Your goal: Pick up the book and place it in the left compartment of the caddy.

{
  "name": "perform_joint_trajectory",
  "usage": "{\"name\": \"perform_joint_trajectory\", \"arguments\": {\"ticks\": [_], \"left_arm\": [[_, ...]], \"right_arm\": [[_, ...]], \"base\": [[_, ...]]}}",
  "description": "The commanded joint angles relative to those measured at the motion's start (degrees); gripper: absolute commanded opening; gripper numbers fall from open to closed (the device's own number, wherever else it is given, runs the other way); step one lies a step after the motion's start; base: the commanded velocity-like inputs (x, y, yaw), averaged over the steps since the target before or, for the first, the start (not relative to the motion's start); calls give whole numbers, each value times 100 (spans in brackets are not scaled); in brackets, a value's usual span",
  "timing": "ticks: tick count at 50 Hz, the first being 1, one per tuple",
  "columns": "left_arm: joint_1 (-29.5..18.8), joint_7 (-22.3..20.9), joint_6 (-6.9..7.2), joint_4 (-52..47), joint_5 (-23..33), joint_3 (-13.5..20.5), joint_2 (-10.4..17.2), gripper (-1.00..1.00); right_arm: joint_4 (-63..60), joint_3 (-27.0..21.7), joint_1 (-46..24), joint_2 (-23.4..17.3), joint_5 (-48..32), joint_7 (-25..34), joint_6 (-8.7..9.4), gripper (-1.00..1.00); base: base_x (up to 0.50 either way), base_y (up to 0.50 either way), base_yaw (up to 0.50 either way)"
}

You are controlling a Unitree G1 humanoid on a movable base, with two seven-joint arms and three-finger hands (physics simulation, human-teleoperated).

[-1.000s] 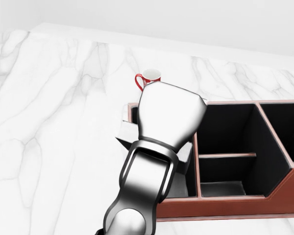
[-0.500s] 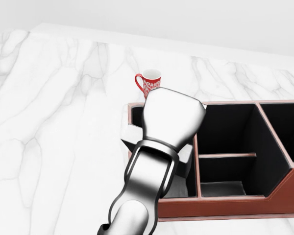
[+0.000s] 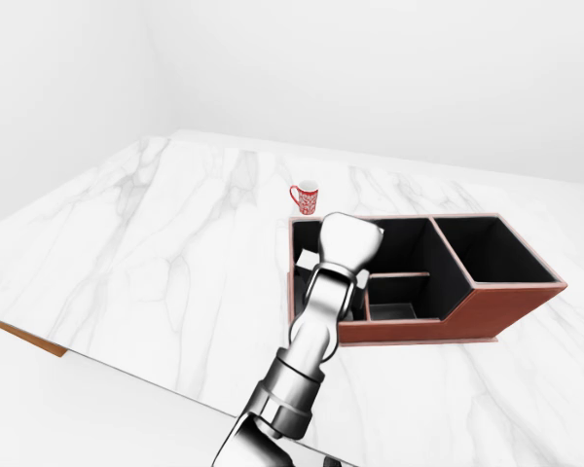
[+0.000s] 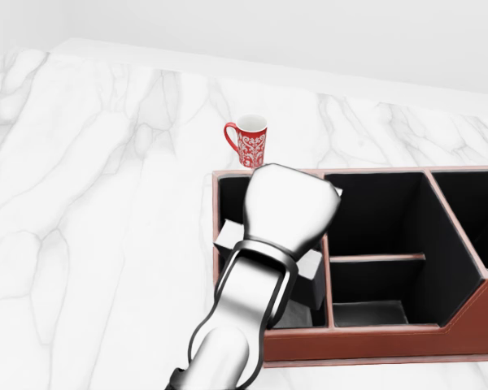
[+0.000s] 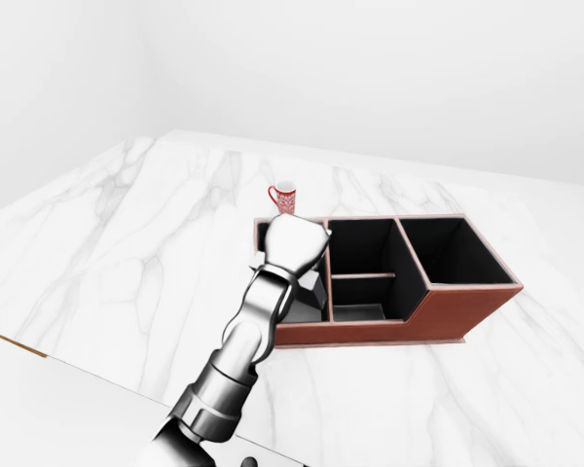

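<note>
In the head view my left hand point(image 4: 289, 213) hangs over the left compartment of the brown caddy point(image 4: 374, 335). Its shiny back faces the camera and hides the fingers. The book point(image 4: 229, 236) is a pale grey slab held under the hand. It sticks out to the left of the wrist, and a corner shows on the right. It sits tilted within the left compartment's walls. I cannot tell whether it touches the compartment floor. The caddy's other compartments are dark and hold nothing. My right hand does not show in any view.
A red patterned mug point(image 4: 249, 140) stands on the white marble table point(image 4: 89, 203) just above the caddy's left end in the head view. The table's near edge point(image 3: 19, 331) runs along the lower left of the left-eye view.
My left hand has moved down and right in the head view, carrying the book from over the caddy's left wall to inside the left compartment. The mug now shows in full.
</note>
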Motion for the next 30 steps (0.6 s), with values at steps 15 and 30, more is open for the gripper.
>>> {"name": "perform_joint_trajectory", "arguments": {"ticks": [15,30], "left_arm": [[-318,582,0,938,-225,83,103,-100],[-300,599,0,971,149,73,151,-100]], "right_arm": [[16,23,-12,22,-70,25,0,100],[-19,0,-3,11,-51,27,0,100]], "base": [[0,0,0],[0,0,0]]}}
